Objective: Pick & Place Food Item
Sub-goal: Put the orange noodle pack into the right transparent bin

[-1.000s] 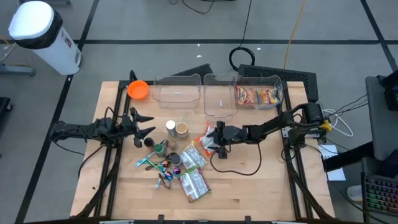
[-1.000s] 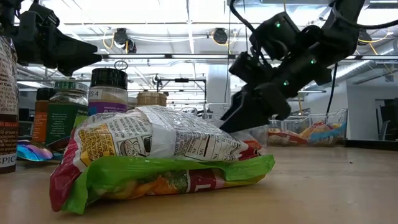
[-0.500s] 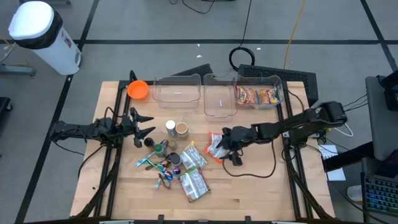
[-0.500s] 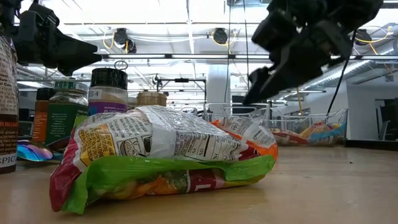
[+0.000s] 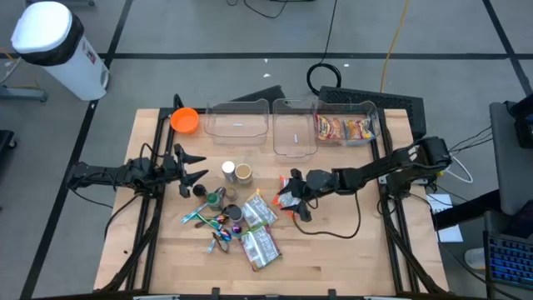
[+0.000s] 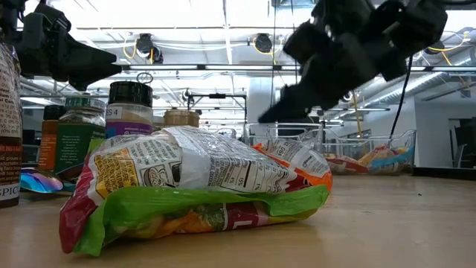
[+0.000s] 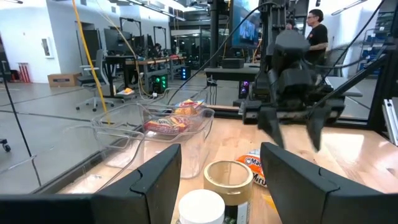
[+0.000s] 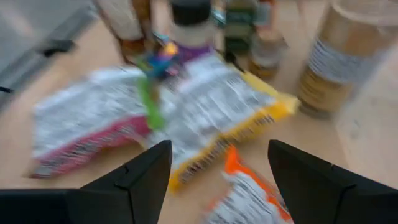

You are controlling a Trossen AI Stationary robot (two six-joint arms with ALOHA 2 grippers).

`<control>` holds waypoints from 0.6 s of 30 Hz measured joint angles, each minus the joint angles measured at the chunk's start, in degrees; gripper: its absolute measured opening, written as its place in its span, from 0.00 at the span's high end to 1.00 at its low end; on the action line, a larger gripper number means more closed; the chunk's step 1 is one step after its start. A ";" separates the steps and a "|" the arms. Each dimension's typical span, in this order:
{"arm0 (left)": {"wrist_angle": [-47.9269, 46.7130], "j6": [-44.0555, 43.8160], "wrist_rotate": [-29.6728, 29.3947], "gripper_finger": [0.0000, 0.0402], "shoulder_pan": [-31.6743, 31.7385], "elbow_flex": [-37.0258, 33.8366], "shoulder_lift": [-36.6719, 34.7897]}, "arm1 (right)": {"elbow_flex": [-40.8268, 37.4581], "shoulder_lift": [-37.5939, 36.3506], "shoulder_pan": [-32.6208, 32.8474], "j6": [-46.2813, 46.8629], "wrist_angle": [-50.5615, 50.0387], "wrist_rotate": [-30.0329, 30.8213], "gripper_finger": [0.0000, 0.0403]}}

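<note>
Two arms share the table. On the left, the left gripper (image 5: pixel 190 165) waits near the table's left edge, fingers parted with nothing between them, pointing at a round white-lidded jar (image 5: pixel 228 170) and an open-topped tin (image 5: pixel 243 172). Just in front of those lies a heap of small jars and shiny rainbow-coloured utensils, then two flat crinkled snack bags (image 5: pixel 260 225) with glossy printed film.

Further right, the right gripper (image 5: pixel 294 193) hovers above the orange-and-white snack packet (image 5: pixel 287 197), its fingers spread wide and empty. That packet is, in my judgement, the food item to be picked; it lies on the bare wood near the table's middle, just beside the yellow-edged bag.

To do the step well, the fingers should come down straddling the packet's narrower side, so they pinch a fold of the soft film, not slide off its slick face. A firm close is needed, since a pouch like this gives and may slip.

At the back right stand clear plastic bins (image 5: pixel 294 127); the rightmost bin (image 5: pixel 349 127) already holds similar packets.
</note>
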 joint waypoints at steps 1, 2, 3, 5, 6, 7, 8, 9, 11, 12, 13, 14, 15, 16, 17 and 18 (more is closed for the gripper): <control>0.00 -0.02 -0.01 0.43 0.00 0.00 0.00 | 0.00 0.79 -0.04 -0.27 -0.57 1.54 0.36; -0.01 -0.01 0.00 0.43 0.01 0.00 0.00 | -0.02 1.60 -0.04 -0.51 -0.83 2.81 0.36; 0.00 -0.02 0.00 0.43 0.00 0.00 0.00 | -0.02 2.44 -0.07 -0.71 -0.73 3.33 0.36; 0.00 -0.01 0.00 0.43 0.00 0.00 0.00 | -0.02 3.75 -0.09 -0.85 -0.55 3.74 0.36; 0.00 0.00 0.00 0.43 0.02 0.00 0.00 | -0.02 4.16 -0.08 -0.85 -0.61 3.72 0.36; 0.00 -0.02 0.00 0.43 0.02 0.00 0.00 | -0.02 4.47 -0.07 -0.87 -0.63 3.72 0.36; 0.00 -0.02 0.00 0.43 0.02 0.00 0.00 | -0.02 4.86 -0.07 -0.87 -0.52 3.74 0.36; 0.00 -0.01 -0.02 0.43 0.01 0.00 0.00 | -0.02 5.14 -0.07 -0.87 -0.46 3.98 0.36; 0.00 0.00 0.00 0.43 0.00 0.00 0.00 | -0.02 5.28 -0.07 -0.96 -0.77 4.69 0.37; 0.00 0.00 0.00 0.43 0.00 0.00 0.00 | -0.02 5.25 -0.07 -1.01 -0.68 4.68 0.38; 0.00 -0.01 -0.01 0.43 0.01 0.00 0.00 | -0.02 5.23 -0.07 -1.02 -0.49 4.67 0.39; 0.00 -0.01 0.00 0.43 0.01 0.00 0.00 | -0.02 5.22 -0.07 -1.05 -0.46 4.68 0.40; 0.00 -0.01 -0.01 0.43 0.02 0.00 0.00 | -0.02 5.22 -0.07 -1.09 -0.50 4.66 0.41; 0.00 -0.01 -0.01 0.43 0.01 0.00 0.00 | -0.02 5.22 -0.06 -1.09 -0.52 4.66 0.42; 0.00 -0.01 -0.01 0.43 0.01 0.00 0.00 | -0.02 5.22 -0.05 -1.09 -0.52 4.66 0.43; 0.00 -0.02 0.00 0.43 0.00 0.00 0.00 | -0.02 5.22 -0.06 -1.09 -0.52 4.66 0.45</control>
